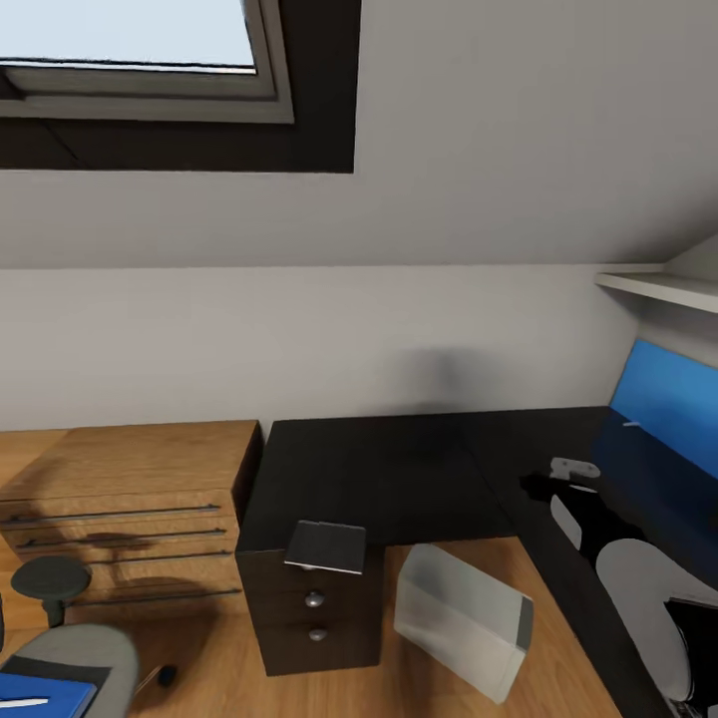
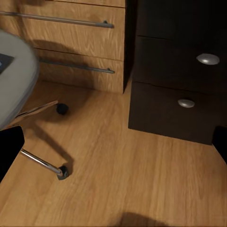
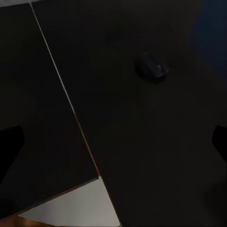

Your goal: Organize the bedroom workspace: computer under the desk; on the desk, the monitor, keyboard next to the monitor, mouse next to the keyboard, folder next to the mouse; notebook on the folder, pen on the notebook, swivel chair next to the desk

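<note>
The long L-shaped glossy black tabletop (image 1: 389,469) runs along the grey far wall and turns toward me on the right. A thin small grey notebook (image 1: 327,545) lies on its near left corner, above the dark three-drawer unit (image 1: 314,613) with round silver knobs. Just right of that unit, under the tabletop's inner corner, the light grey-white box-shaped computer tower (image 1: 461,618) stands on the light wood plank floor (image 2: 123,175), tilted askew. To the left of the tabletop sits a low light-wood cabinet (image 1: 125,519) with long metal handles.

At the near left, the grey upholstered swivel chair (image 1: 75,663) carries the flat bright blue folder (image 1: 45,695), with a slim white pen (image 1: 20,703) lying on it. A metal chair leg on a caster (image 2: 62,171) shows in the left wrist view.

The tiny dark oval mouse (image 3: 151,66) rests on the black top in the right wrist view.

The right arm (image 1: 638,578) reaches over the tabletop's right wing. I cannot tell how either hand's fingers are set.
</note>
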You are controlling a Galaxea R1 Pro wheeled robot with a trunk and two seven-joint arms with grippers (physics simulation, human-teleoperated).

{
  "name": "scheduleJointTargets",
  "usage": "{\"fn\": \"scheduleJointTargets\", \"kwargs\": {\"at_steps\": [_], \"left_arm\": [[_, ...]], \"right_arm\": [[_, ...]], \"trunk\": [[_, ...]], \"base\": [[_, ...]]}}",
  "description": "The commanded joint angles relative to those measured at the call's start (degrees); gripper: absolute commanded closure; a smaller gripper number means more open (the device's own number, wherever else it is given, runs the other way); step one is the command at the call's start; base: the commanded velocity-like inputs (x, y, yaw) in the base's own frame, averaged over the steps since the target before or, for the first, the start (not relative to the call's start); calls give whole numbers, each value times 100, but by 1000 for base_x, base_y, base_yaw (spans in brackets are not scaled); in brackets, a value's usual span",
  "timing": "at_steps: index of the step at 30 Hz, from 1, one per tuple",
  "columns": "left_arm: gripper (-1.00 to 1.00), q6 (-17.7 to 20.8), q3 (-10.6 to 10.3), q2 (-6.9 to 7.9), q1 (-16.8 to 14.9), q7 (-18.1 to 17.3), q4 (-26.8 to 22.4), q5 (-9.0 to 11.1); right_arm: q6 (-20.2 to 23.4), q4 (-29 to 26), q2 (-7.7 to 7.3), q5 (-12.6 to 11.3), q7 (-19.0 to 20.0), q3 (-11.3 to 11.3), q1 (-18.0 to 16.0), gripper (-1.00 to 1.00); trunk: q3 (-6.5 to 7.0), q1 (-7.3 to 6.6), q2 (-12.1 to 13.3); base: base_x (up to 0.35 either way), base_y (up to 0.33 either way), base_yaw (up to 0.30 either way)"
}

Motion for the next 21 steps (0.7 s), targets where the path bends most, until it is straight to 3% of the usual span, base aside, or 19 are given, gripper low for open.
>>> {"fn": "scheduleJointTargets", "kwargs": {"at_steps": [1, 21], "left_arm": [[-100, -18, -24, 4, -1, 33, -4, 21], [-100, 3, 5, 5, -1, 34, 115, 36]], "right_arm": [[30, -11, 1, -21, -15, -1, -2, -100], [23, 24, -8, -5, -20, 6, 5, -100]], "trunk": [[-8, 4, -7], [-8, 4, -7]], "base": [[274, -70, 0], [261, -140, 0]]}}
